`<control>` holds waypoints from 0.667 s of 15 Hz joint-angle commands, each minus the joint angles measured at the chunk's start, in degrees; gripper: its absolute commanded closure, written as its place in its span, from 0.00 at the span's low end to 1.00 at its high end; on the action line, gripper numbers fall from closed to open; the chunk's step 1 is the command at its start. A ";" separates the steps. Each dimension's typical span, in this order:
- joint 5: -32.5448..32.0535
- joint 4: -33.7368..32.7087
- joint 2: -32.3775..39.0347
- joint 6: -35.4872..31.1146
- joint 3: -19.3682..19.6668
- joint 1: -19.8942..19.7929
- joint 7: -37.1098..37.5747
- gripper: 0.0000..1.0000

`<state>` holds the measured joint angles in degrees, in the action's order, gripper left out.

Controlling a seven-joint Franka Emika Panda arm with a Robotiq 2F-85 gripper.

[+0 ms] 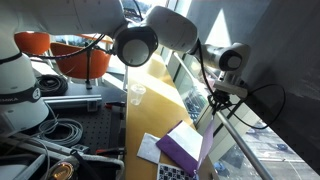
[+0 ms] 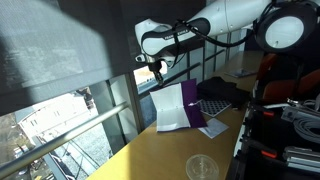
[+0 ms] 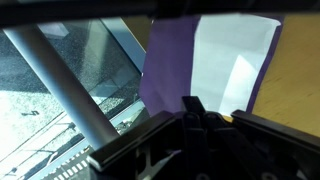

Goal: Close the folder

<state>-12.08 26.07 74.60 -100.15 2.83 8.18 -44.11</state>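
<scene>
The purple folder [image 2: 193, 105] lies at the window end of the yellow table [image 2: 150, 155]. One cover is raised steeply, and the white sheets [image 2: 170, 108] show inside. In an exterior view the folder [image 1: 183, 148] has a white sheet [image 1: 150, 148] flat beside it. My gripper [image 2: 158, 72] is at the top edge of the raised cover, also in an exterior view [image 1: 216, 103]. In the wrist view my gripper's fingers [image 3: 205, 110] look pressed together over the folder's near edge, with the purple cover [image 3: 165, 65] to the left and the white sheet [image 3: 235, 55] to the right.
A clear plastic cup [image 2: 202, 167] stands on the table away from the folder, also in an exterior view [image 1: 137, 95]. A window and a metal rail [image 3: 60, 80] run close along the table's edge. A black dotted mat [image 2: 215, 103] lies behind the folder. Cables [image 1: 60, 130] lie beside the table.
</scene>
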 commanded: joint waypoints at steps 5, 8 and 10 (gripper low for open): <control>-0.79 -0.24 0.89 1.90 0.39 3.84 1.72 1.00; -0.87 -0.65 1.11 4.17 0.48 4.55 2.76 1.00; -0.87 -0.76 1.15 5.13 0.41 4.83 3.10 1.00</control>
<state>-12.11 26.16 75.59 -97.27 2.85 12.34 -42.05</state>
